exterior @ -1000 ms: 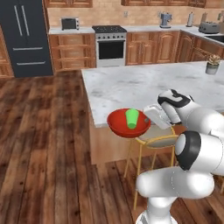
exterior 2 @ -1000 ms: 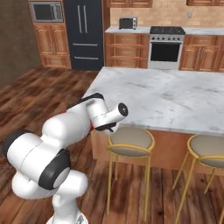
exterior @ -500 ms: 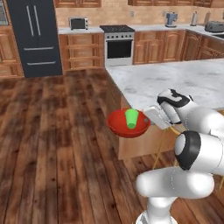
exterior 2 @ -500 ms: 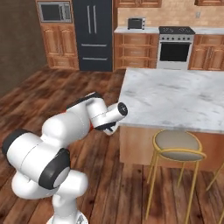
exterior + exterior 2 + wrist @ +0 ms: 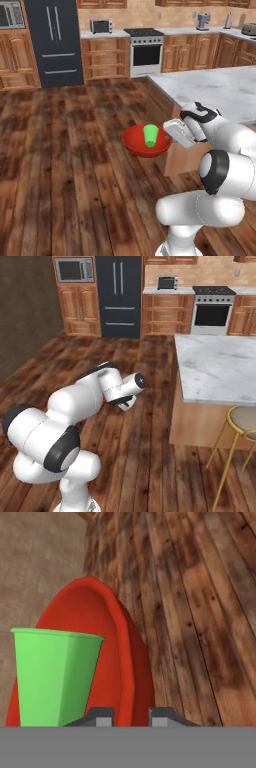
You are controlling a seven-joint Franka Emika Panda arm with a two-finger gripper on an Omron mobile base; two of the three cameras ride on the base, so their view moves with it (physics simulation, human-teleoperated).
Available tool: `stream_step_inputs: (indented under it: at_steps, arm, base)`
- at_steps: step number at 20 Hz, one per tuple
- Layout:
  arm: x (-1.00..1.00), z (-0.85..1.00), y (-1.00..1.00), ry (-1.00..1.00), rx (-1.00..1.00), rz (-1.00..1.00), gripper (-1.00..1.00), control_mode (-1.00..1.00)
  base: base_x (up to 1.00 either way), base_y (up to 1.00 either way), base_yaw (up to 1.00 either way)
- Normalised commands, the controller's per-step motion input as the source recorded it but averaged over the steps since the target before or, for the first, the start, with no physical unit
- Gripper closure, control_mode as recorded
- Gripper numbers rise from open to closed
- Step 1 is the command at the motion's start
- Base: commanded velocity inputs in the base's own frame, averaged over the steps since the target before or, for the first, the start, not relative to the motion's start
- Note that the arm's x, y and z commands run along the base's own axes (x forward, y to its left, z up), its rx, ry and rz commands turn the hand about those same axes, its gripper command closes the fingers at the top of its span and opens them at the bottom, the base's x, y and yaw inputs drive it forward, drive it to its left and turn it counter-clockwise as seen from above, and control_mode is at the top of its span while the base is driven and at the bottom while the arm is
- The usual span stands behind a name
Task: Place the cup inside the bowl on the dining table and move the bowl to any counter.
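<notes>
Now bowl with cup off dining table

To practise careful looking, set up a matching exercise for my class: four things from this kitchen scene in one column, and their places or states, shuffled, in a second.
Things:
1. cup
2. bowl
3. pincer
4. toaster

Places or states:
A. on the counter by the back wall
B. shut on the bowl's rim
C. lying on its side inside the bowl
D. carried in the air above the wooden floor

Pairs: 1-C, 2-D, 3-B, 4-A
</notes>
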Motion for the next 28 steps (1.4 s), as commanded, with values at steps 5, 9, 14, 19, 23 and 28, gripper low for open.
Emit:
stream_step_inputs:
  at_steps: [5,9,14,19,23,28]
  arm:
    - [0.00,0.00,0.00,0.00,0.00,0.00,1.00,1.00]
    - [0.00,0.00,0.00,0.00,0.00,0.00,1.00,1.00]
    - [0.00,0.00,0.00,0.00,0.00,0.00,1.00,1.00]
    - [0.00,0.00,0.00,0.00,0.00,0.00,1.00,1.00]
    - [0.00,0.00,0.00,0.00,0.00,0.00,1.00,1.00]
    - [0.00,0.00,0.00,0.00,0.00,0.00,1.00,1.00]
  base:
    - [0.51,0.89,0.00]
    - [0.62,0.72,0.00]
    - [0.65,0.61,0.00]
    - [0.72,0.57,0.00]
    - [0.86,0.25,0.00]
    - [0.86,0.30,0.00]
